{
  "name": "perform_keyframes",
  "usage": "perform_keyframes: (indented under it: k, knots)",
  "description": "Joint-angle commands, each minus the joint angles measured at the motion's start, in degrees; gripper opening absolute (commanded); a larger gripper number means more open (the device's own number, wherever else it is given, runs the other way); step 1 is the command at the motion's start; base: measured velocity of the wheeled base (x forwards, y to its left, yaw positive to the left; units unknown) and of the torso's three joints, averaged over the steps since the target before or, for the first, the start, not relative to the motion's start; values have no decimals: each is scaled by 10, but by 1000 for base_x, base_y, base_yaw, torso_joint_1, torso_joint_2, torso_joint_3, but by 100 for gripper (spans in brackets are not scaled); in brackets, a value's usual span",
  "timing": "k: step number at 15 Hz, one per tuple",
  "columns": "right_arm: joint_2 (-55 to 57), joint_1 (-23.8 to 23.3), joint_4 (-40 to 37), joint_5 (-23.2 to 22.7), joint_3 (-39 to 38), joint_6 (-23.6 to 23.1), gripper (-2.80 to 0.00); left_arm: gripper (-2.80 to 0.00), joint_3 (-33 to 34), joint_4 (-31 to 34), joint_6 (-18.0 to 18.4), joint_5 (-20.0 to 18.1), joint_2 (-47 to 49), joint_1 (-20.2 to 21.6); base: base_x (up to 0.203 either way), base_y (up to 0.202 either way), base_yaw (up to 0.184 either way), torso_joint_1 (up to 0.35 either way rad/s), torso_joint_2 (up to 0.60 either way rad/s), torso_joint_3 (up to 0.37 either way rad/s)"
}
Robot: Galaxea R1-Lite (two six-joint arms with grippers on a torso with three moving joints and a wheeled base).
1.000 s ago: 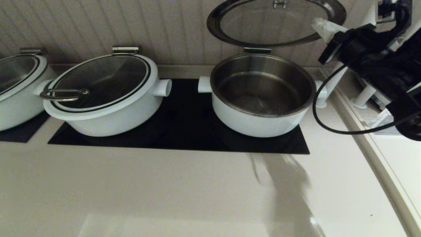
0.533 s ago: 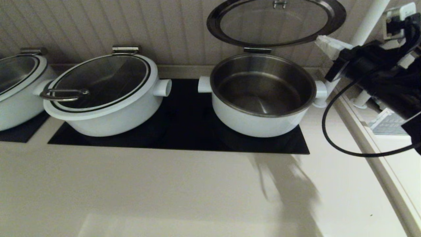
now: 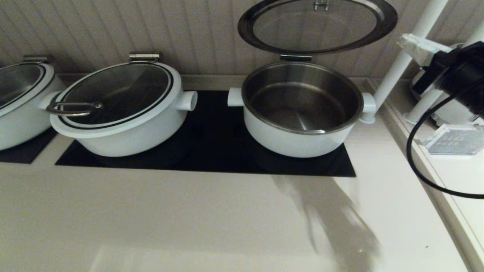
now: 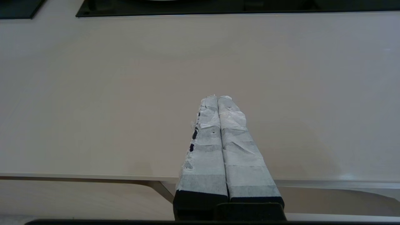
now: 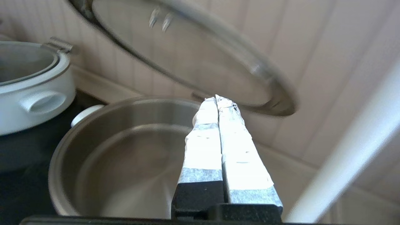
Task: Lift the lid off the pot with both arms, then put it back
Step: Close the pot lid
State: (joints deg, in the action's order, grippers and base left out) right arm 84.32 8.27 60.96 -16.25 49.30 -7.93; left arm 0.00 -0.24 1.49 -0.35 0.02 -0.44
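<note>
The pot point(image 3: 298, 141) stands open on the black cooktop, its steel inside bare; it also shows in the right wrist view point(image 5: 125, 156). Its glass lid point(image 3: 317, 24) is swung up on the rear hinge point(image 3: 296, 57) and leans toward the wall, also seen in the right wrist view point(image 5: 193, 59). My right gripper point(image 3: 406, 40) is shut and empty, raised at the far right, clear of lid and pot; its taped fingers point(image 5: 203, 125) are pressed together. My left gripper point(image 4: 217, 97) is shut and empty, over bare counter near the front edge, outside the head view.
A second white pot point(image 3: 117, 109) with a closed lid and overhanging loop handle point(image 3: 72, 108) sits left on the cooktop point(image 3: 211, 151). A third pot point(image 3: 19, 98) is at the far left. A white post point(image 3: 401, 64) and a black cable point(image 3: 419, 166) stand at the right.
My right arm has drawn back to the right and away from the raised lid's edge. The lid stays open. Pots have not moved.
</note>
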Motion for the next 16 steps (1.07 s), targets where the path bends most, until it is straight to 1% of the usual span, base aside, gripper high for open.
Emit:
perform_keyframes:
  k: [1,5,8,9,11,13,15,16]
  knots:
    - [-23,-16,-12,-8,21,0,-280,-280,0,0,0,0,0,0,0,0,0,0,0,0]
    - [-16,-31,-61,-30,105,1,-280,-280,0,0,0,0,0,0,0,0,0,0,0,0]
    - [23,-32,-89,-41,197,1,-280,-280,0,0,0,0,0,0,0,0,0,0,0,0]
    - [41,-32,-92,-51,228,1,-280,-280,0,0,0,0,0,0,0,0,0,0,0,0]
    - [77,-32,-93,-97,274,1,-280,-280,0,0,-1,0,0,0,0,0,0,0,0,0]
    - [97,-35,-91,-157,290,0,-280,-280,0,0,-2,1,0,0,0,0,0,0,0,0]
    - [111,-39,-89,-179,291,-5,-280,-280,0,0,-3,1,0,0,0,0,0,0,0,0]
    - [119,-47,-88,-183,293,-8,-280,-280,0,0,-3,1,0,0,0,0,0,0,0,0]
